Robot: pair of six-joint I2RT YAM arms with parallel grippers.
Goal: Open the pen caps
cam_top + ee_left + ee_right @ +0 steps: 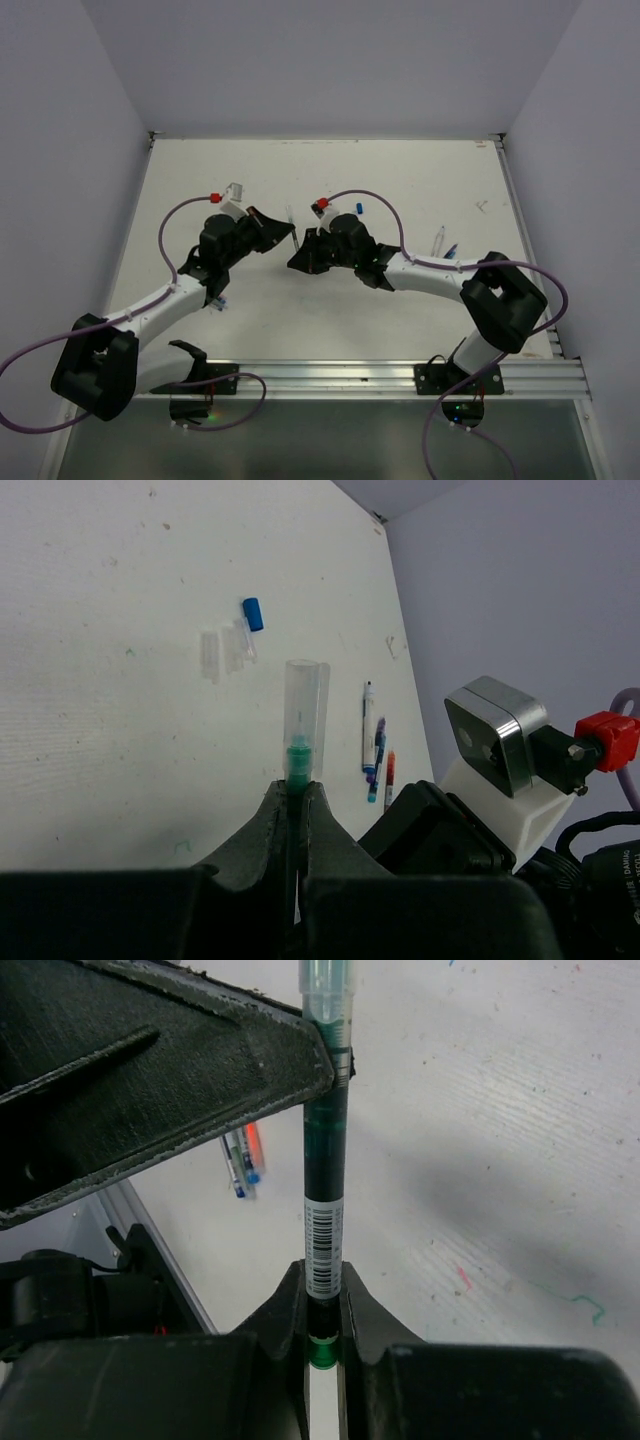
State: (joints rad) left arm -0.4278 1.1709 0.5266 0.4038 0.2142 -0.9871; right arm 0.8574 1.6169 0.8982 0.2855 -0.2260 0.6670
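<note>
The pen (pixel 323 1190) carries a barcode label, its digits too small to read. Faint print on a motor (pixel 612 875) possibly reads "DAMIAO".

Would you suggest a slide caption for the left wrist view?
Left gripper clamps a green pen, clear cap on; a blue cap and spare pens lie on the table beyond.

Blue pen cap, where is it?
In the left wrist view the small blue plastic cap lies on the white table, just right of clear plastic pieces, beyond the left gripper.
</note>
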